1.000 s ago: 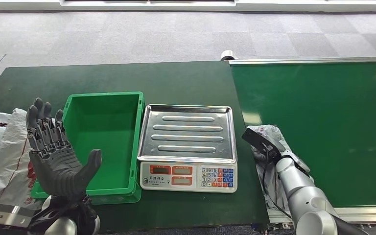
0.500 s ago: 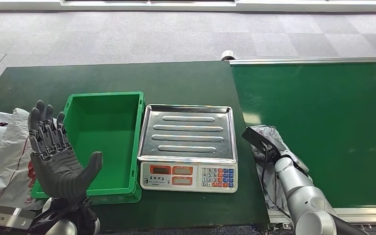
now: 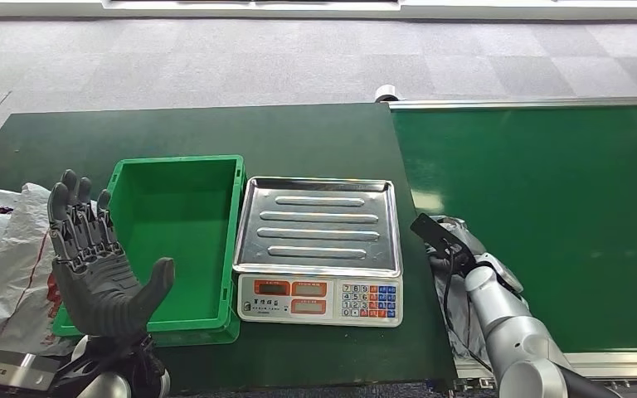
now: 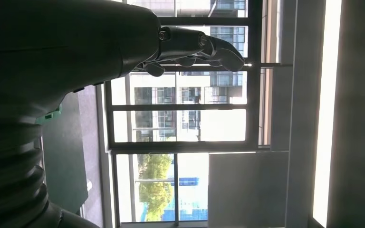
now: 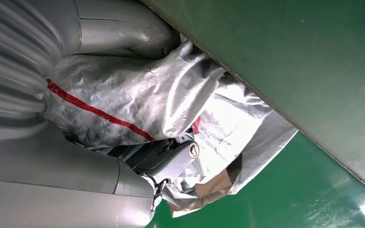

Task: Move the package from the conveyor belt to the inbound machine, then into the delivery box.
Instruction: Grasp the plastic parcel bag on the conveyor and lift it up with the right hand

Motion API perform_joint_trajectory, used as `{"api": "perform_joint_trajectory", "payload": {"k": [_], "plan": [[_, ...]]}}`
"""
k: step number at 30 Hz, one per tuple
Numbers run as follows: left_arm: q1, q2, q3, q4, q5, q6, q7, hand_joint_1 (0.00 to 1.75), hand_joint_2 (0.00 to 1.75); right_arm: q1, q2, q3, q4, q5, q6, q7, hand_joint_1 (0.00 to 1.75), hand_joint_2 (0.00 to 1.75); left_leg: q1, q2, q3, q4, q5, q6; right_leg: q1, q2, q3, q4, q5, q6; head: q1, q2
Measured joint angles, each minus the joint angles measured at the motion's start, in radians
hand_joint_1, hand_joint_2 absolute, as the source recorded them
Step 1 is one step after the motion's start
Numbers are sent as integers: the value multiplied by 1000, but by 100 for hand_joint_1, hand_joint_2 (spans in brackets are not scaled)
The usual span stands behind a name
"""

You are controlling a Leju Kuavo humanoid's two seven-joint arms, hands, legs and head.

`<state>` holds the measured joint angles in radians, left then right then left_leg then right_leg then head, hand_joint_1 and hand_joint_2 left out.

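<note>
Silver package [image 5: 147,104] gripped by the right hand [image 5: 166,159] at the conveyor belt [image 3: 547,207] edge.
Left hand [image 3: 99,265] spread wide, holding nothing, at 9 o'clock of the green delivery box [image 3: 178,240]; scale [image 3: 319,249] at centre.

Right hand [image 3: 456,253] closing tighter on grey package [image 3: 463,298] at conveyor belt [image 3: 547,215] near edge. Package now bunched, drawn in under hand; less plastic showing past wrist than a second ago. Wrist-mounted black camera still in place. Left hand [image 3: 99,265] drifted a touch, barely, beside green delivery box [image 3: 178,240].
</note>
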<state>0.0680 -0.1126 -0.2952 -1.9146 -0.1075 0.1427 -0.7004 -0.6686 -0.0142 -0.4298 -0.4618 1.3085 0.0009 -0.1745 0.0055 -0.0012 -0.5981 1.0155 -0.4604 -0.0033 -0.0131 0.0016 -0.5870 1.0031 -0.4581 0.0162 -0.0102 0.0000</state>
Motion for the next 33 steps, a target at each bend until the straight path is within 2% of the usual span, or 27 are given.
{"api": "perform_joint_trajectory", "payload": {"k": [10, 12, 14, 16, 18, 20, 22, 25, 33], "plan": [[0, -5, 1, 0, -7, 2, 0, 0, 175, 18, 15, 40, -48, -30, -15, 16, 175, 175, 0, 0, -1, 0, 0, 0, 0, 0, -1, 0, 0, 0, 0, 0], [1, -6, 1, -2, -9, 5, 0, 0, 175, 22, 20, 44, -61, -40, -41, 19, 175, 175, 0, 0, -1, 0, 0, 0, 0, 0, -1, 0, 0, 0, 0, 0], [7, -7, 1, -9, -11, 8, 0, 0, 175, 37, 31, 47, -100, -63, -128, 20, 175, 175, 0, 0, -1, 0, 0, 0, 0, 0, -1, 0, 0, 0, 0, 0], [16, -10, 1, -17, -11, 6, 0, 0, 175, 77, 57, 52, -219, -90, -321, 17, 175, 175, 0, -2, -1, 0, 0, 0, 0, -2, -1, 0, 0, 0, 0, 0], [21, -17, 1, -19, -8, -4, 0, 0, 175, 133, 88, 70, -415, -103, -534, 8, 175, 175, 0, -5, -2, 0, 0, 0, 0, -5, -1, 0, -2, 0, 0, 0], [20, -24, 1, -15, -5, -13, 0, 0, 175, 187, 113, 100, -630, -92, -655, -3, 175, 175, 0, -6, -2, 0, 0, 0, 0, -7, -1, 0, -3, -1, 0, 0], [18, -29, 1, -8, 0, -17, 0, 0, 175, 226, 134, 129, -813, -70, -696, -12, 175, 175, 0, -4, -1, 0, -2, 0, 0, -5, -1, 0, -4, -1, 0, 0], [15, -35, 1, 0, 3, -18, 0, 0, 175, 264, 153, 155, -980, -55, -703, -19, 175, 175, 0, -2, 0, 0, -3, 0, 0, -3, 0, 0, -4, -1, 0, 0], [-2, -36, -10, 21, 24, -4, 0, 0, 175, 284, 225, 151, -1173, -38, -703, -173, 175, 175, 0, -1, 1, 0, -3, 0, 0, -2, 0, 0, -4, -1, 0, 0]]}}
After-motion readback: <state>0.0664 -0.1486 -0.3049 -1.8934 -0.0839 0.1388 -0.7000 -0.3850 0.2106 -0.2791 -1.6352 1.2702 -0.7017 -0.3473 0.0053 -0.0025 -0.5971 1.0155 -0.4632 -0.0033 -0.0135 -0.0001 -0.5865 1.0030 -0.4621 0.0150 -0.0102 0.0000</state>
